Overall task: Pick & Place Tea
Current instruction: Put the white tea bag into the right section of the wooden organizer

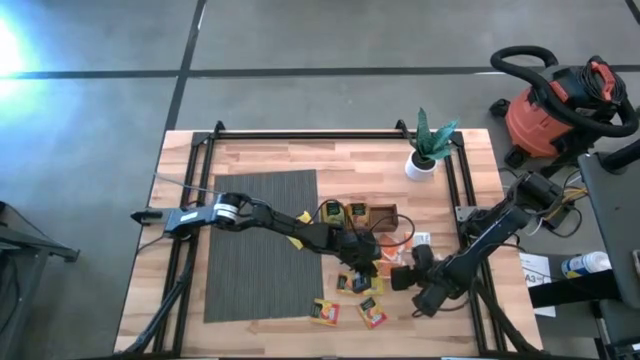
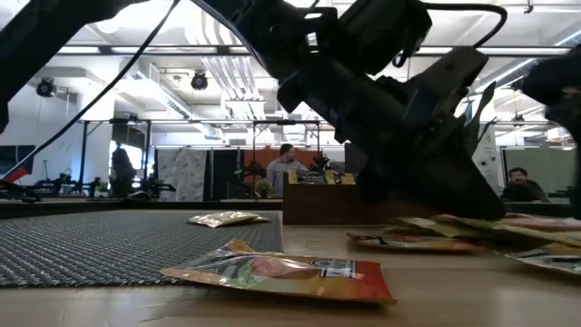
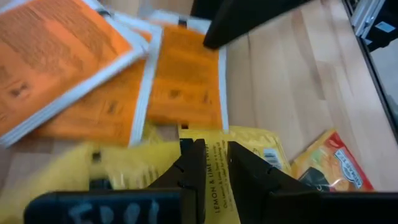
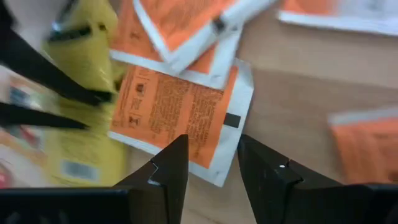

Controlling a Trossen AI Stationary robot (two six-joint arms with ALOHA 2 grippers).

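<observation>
Both grippers converge on the tea pile

Right gripper [image 4: 208, 165] – fingers parted, holding nothing – hangs over an orange sachet [image 4: 180, 118] at frame centre; left gripper [image 3: 216, 163], narrowly parted, straddles a yellow sachet [image 3: 239, 165] just beside, lower centre.

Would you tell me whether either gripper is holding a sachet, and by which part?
Neither visibly holds one: the left gripper straddles a yellow sachet's edge, the right gripper an orange sachet's edge.

Glossy foil sachets [image 2: 281, 271], pale wood table [image 1: 470, 190], ribbed mat [image 1: 262, 245]
</observation>
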